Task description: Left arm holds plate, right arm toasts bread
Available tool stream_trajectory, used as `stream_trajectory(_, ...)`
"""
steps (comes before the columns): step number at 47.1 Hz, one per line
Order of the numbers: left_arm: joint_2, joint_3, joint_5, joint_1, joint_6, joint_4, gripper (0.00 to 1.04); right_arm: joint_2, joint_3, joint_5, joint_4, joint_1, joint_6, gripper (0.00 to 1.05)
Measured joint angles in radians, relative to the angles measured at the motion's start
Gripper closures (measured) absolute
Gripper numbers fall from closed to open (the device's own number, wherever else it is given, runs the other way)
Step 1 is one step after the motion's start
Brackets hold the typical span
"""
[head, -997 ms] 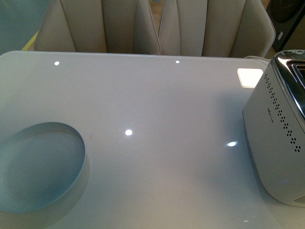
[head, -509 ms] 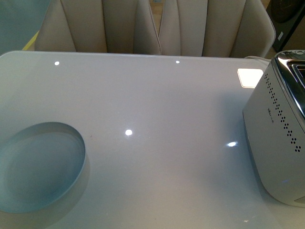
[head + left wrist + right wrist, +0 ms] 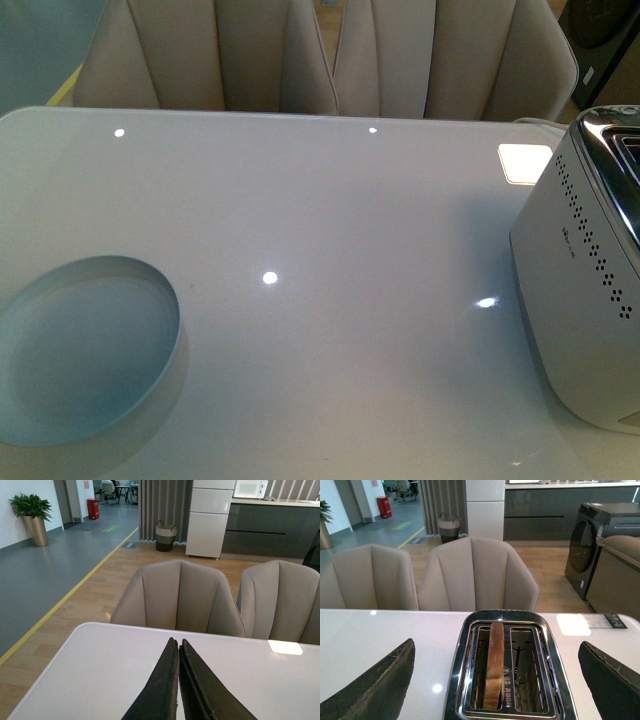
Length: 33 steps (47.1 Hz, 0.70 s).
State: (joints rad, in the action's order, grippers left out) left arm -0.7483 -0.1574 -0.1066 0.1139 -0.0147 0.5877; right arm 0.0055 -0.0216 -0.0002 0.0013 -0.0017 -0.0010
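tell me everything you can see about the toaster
The toaster is a white-sided box with rows of small vent holes and a shiny chrome top holding two long slots. It stands upright on the white table, at its right side. One bread slice stands on edge in one slot; the other slot is empty. The right gripper, open, hangs above it, not touching.

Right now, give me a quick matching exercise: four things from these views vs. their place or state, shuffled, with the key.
Column 1:
1. bread
2. plate
3. left gripper
4. right gripper

Column 2:
A. jaws wide apart, above the toaster
B. empty, on the table
C. jaws closed, holding nothing
D. upright in one toaster slot

Pairs: 1-D, 2-B, 3-C, 4-A
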Motion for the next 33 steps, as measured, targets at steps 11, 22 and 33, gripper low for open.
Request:
stream_trajectory(11, 0.140, 0.070, 0.101, -0.109, 0.003, -0.071, 1.02, 0.000, 0.000, 0.000, 0.000, 0.000, 0.000, 0.09)
stream_trajectory(22, 0.249, 0.106, 0.106, -0.110, 0.003, -0.146, 1.02, 0.000, 0.000, 0.000, 0.000, 0.000, 0.000, 0.09)
stream_trajectory(33, 0.343, 0.145, 0.106, -0.110, 0.004, -0.188, 1.02, 0.000, 0.000, 0.000, 0.000, 0.000, 0.000, 0.09)
